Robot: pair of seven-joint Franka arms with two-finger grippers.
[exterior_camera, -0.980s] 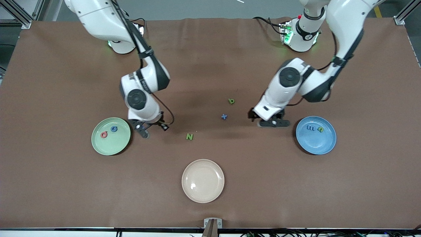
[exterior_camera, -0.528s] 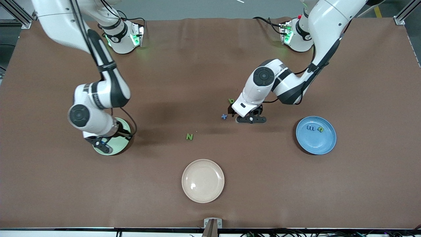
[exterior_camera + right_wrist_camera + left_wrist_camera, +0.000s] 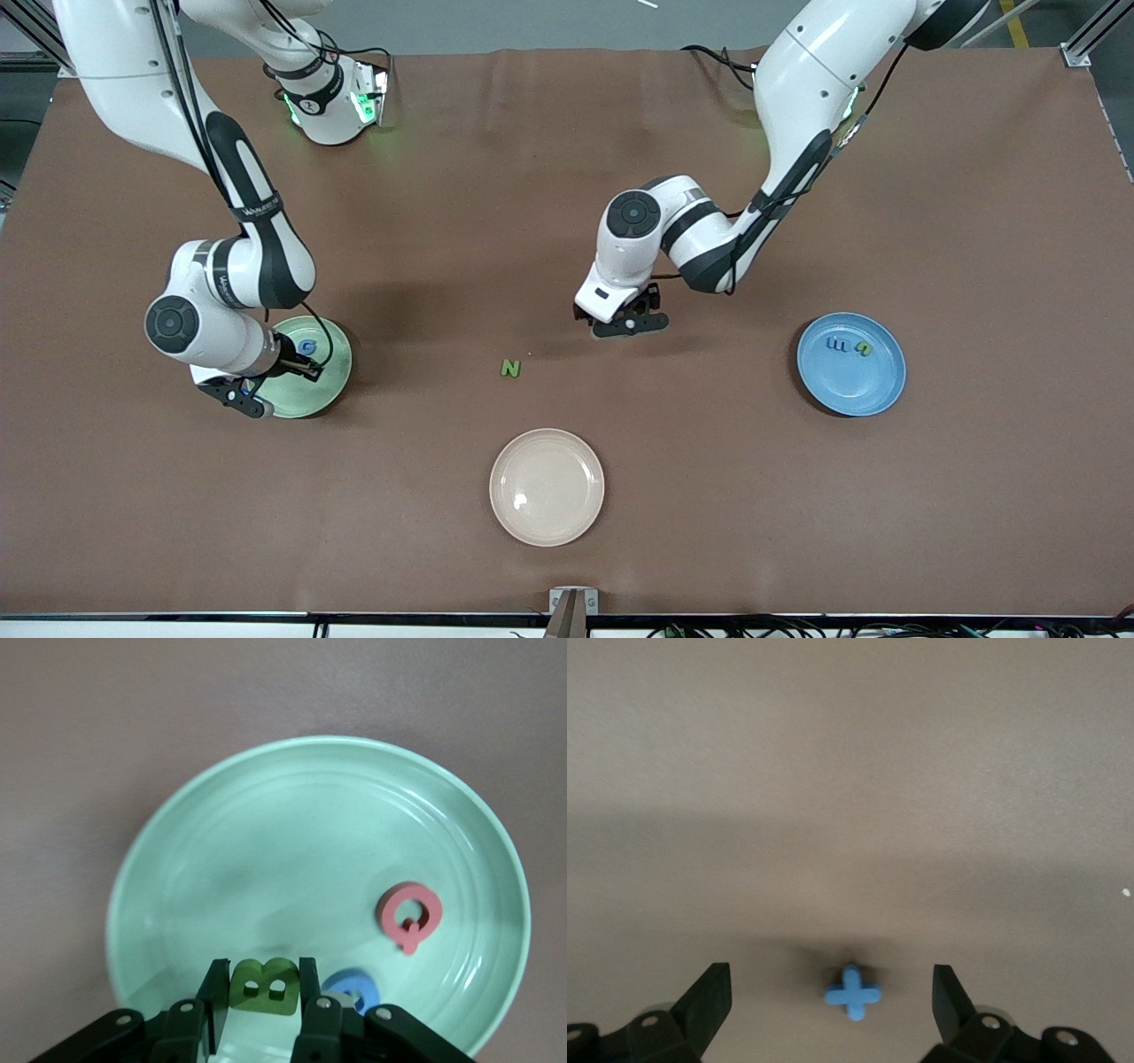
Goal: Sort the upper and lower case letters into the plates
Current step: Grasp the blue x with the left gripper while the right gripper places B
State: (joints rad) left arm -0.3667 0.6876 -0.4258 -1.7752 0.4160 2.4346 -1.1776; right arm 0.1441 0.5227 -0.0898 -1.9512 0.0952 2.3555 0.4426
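Over the pale mint green round plate [image 3: 332, 377] hangs the right gripper [image 3: 257, 1014], its fingers pinched on a green block letter B [image 3: 263, 983]. Lying in that plate are a pink letter Q [image 3: 407, 915] and a blue letter [image 3: 354, 985] that looks like a G, so the capitals pile counts two down with a third about to land.

Take that mint plate as the landmark. Well away from it, toward the left arm's end of the table, sits the medium blue round plate [image 3: 850, 363], holding a dark blue lowercase m [image 3: 835, 343] and a small yellow-green letter [image 3: 863, 349] too small to read. Between the two plates, nearer the mint one, a green capital N [image 3: 509, 368] lies on the brown table cover [image 3: 567, 177], still unsorted. Farther along toward the blue plate, the left gripper [image 3: 831, 1001] hovers low with fingers spread wide, straddling a small blue plus sign [image 3: 852, 993] without touching it.

A cream-beige round plate [image 3: 547, 486], nearer the front camera than the mint plate, holds nothing.

My read: four letters placed, one in the air, the plus sign lined up for a grab, the N left waiting.
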